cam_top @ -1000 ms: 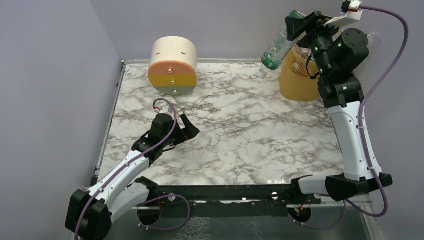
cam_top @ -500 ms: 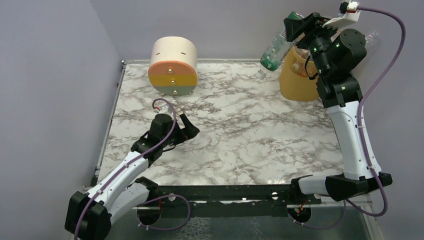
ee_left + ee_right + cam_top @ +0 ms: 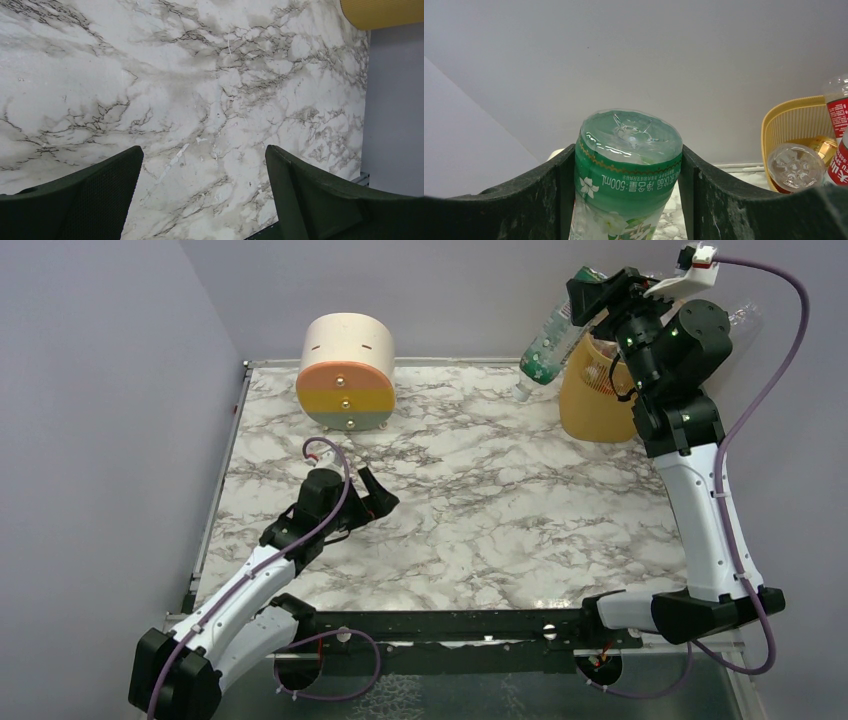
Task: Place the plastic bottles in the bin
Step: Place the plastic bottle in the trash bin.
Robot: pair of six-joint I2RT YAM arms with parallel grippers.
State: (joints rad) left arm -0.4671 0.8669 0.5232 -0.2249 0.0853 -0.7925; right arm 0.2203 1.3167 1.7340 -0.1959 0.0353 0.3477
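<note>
The right gripper (image 3: pixel 626 150) is closed on a clear plastic bottle with a green label (image 3: pixel 629 170), its 2 fingers pressed against either side of the label near the bottle's base. In the top view this gripper (image 3: pixel 597 292) is raised high at the far right corner, and the bottle (image 3: pixel 543 348) hangs from it tilted, cap end lowest and pointing down-left toward the bench (image 3: pixel 480 500). The bottle is in the air just left of the yellow-orange bin (image 3: pixel 592 405), not inside it. The right wrist view shows the bin's ribbed rim (image 3: pixel 774 117) with other bottles inside: a clear one base-up (image 3: pixel 795 167) and a red-labelled one (image 3: pixel 839 112).

The left gripper (image 3: pixel 202 150) is wide open with nothing between its fingers, held low over the marble bench at the left (image 3: pixel 378 495). A round drawer unit (image 3: pixel 346 370) stands at the far edge.
</note>
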